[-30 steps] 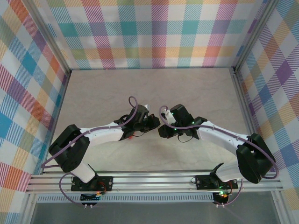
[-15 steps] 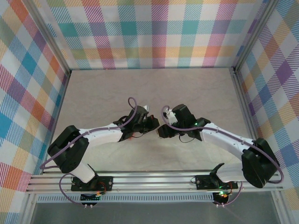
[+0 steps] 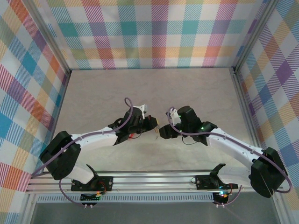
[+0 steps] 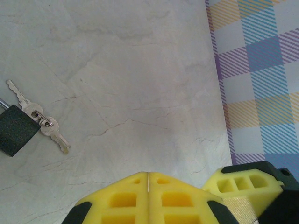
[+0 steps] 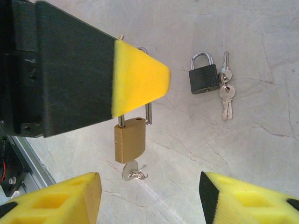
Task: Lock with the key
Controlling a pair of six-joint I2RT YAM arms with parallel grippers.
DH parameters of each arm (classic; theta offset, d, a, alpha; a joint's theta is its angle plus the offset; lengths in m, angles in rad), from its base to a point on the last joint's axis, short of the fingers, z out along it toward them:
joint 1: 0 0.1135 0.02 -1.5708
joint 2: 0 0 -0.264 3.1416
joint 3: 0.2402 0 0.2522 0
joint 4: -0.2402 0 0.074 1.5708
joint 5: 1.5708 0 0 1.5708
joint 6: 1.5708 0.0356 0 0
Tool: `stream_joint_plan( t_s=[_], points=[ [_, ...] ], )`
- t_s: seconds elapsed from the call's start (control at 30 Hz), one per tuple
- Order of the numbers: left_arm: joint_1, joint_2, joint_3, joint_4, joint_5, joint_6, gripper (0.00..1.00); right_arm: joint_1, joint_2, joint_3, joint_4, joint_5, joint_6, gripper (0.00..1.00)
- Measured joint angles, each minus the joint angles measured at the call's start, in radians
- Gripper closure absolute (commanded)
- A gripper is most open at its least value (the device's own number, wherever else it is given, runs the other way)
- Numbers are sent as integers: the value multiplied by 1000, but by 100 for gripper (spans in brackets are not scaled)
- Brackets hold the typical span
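Observation:
A brass padlock point(image 5: 130, 140) hangs in the air by its steel shackle, which runs up behind my left gripper's yellow finger point(image 5: 138, 77). One shackle leg stands out of the body. A silver key point(image 5: 131, 171) with a small ring sticks out of the padlock's underside. My left gripper point(image 4: 148, 173) is shut, its pads pressed together. My right gripper point(image 5: 149, 196) is open just below the key, its fingers wide on either side and touching nothing. In the top view the two grippers point(image 3: 152, 122) point(image 3: 163, 132) meet at mid-table.
A black padlock point(image 5: 203, 78) with a closed shackle lies flat on the marble-patterned table, with a pair of keys point(image 5: 225, 91) on a ring beside it. The same black padlock point(image 4: 16, 129) lies left of my left gripper. Checked walls enclose the table.
My right gripper has opened and let go of the key, which stays in the padlock. Both arms have shifted slightly, and the left gripper still holds the padlock.

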Motion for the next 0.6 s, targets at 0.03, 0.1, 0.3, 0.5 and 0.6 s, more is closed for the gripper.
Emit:
stream_joint_plan(
  t_s=[0.03, 0.1, 0.3, 0.5, 0.6],
  points=[
    [0, -6, -12, 18, 0, 0, 100, 0, -2, -10, 12, -7, 5, 40],
    [0, -13, -29, 43, 0, 0, 100, 0, -6, -31, 34, -25, 18, 39],
    [0, -23, -59, 129, 2, -1, 100, 0, -31, -89, 135, -86, 65, 38],
    [0, -29, -66, 172, 3, -12, 100, 0, -42, -129, 227, -126, 114, 38],
    [0, -28, -66, 188, 4, -21, 100, 0, -30, -129, 262, -134, 130, 38]
  ],
)
